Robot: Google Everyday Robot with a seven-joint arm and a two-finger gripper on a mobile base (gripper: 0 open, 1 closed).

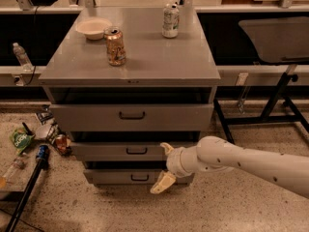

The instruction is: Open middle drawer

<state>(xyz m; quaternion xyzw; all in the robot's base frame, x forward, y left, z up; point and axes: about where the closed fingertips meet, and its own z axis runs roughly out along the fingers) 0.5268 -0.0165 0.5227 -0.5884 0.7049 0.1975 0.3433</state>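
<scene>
The grey cabinet (130, 64) has three drawers. The middle drawer (106, 152) is a shallow grey front with a small black handle (136, 151), below the taller top drawer (96, 117) and above the lowest drawer (116, 177). My gripper (163, 168) is at the end of the white arm coming in from the right. It is in front of the right part of the middle and lowest drawers, to the right of the handle. Its two cream fingers (162, 183) are spread apart, one up by the middle drawer, one low. It holds nothing.
On the cabinet top stand a brown can (116, 46), a white-green can (170, 21) and a white bowl (93, 28). Litter, a crushed can (61, 143), a green packet (21, 140) and a black pole (29, 185) lie on the floor at left. A black-legged table (277, 95) stands at right.
</scene>
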